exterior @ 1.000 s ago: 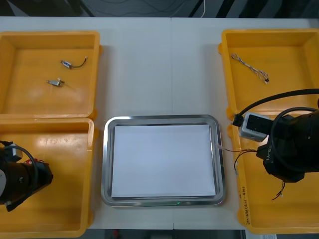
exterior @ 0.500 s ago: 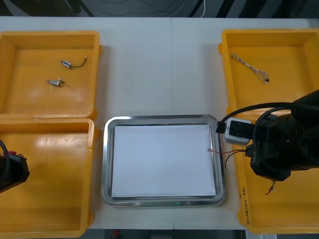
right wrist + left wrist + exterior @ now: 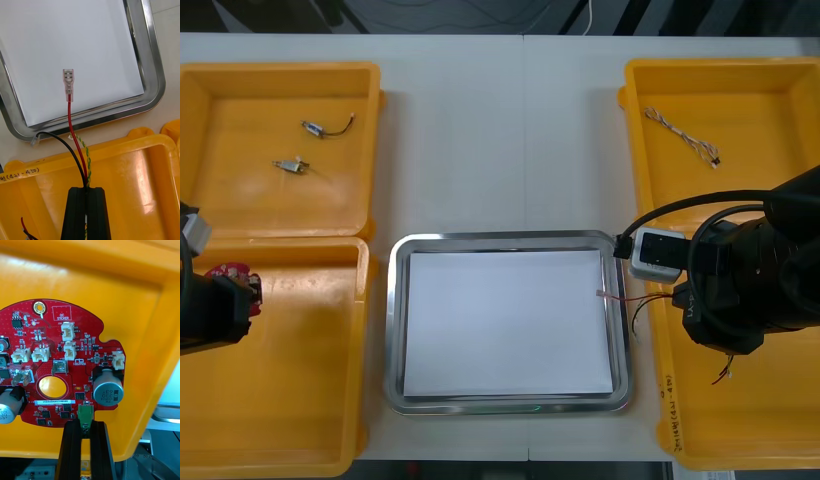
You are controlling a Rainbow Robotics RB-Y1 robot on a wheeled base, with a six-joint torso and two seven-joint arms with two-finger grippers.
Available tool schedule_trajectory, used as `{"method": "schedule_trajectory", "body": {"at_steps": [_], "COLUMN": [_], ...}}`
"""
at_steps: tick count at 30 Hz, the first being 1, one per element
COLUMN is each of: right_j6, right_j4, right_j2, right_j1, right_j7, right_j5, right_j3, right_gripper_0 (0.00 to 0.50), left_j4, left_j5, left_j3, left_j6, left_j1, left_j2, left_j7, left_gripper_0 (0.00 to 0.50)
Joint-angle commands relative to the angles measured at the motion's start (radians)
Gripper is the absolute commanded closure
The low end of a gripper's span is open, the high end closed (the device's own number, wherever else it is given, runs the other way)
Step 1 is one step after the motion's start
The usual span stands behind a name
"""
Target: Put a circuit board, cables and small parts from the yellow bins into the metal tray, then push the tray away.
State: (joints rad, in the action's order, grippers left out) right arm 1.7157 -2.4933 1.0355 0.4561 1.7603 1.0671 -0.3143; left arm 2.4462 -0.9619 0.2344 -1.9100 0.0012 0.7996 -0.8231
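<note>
Over the near-left yellow bin (image 3: 310,400), the front view shows the left claw (image 3: 225,292) at the counter's (image 3: 500,140) left edge with a round red circuit board (image 3: 227,272) in its grip. The right claw (image 3: 675,300) is above the near-right yellow bin (image 3: 780,430), and its cables (image 3: 648,299) reach over the right rim of the metal tray (image 3: 393,330), which is white inside. Two small metal parts (image 3: 315,127) lie in the far-left bin (image 3: 240,90), and a twisted cable (image 3: 680,133) lies in the far-right bin (image 3: 770,90). From the right wrist, the fingers are pressed tight together on three cables: the red cable (image 3: 75,131) ends in a clear connector (image 3: 68,85) over the tray's white inside, the black cable (image 3: 63,143) ends at the rim, and a yellow-green twisted cable (image 3: 85,153) runs beside them. From the left wrist, the fingers are clamped on a green connector (image 3: 85,415) at the board's edge, with the bin's wall behind the board.
</note>
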Motion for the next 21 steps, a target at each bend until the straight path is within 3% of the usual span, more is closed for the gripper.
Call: {"method": "schedule_trajectory", "body": {"at_steps": [1,9,21], "right_j6": [0.019,0.036,0.038], "right_j4": [-0.004,-0.006,-0.006], "right_j2": [0.032,0.032,0.032], "right_j1": [0.03,0.03,0.03], "right_j7": [-0.039,-0.041,-0.042], "right_j5": [0.008,0.007,0.008], "right_j3": [-0.008,-0.008,-0.008], "right_gripper_0": [0.5,0.5,0.5], "left_j4": [0.036,0.034,-0.013], "left_j5": [-0.043,-0.052,-0.069], "left_j3": [-0.079,-0.276,-0.558], "left_j6": [-0.01,-0.01,-0.009], "left_j1": [-0.124,-0.288,-0.515], "left_j2": [0.078,0.107,0.099], "left_j7": [-0.064,-0.062,-0.036], "left_gripper_0": [0.5,0.5,0.5]}}
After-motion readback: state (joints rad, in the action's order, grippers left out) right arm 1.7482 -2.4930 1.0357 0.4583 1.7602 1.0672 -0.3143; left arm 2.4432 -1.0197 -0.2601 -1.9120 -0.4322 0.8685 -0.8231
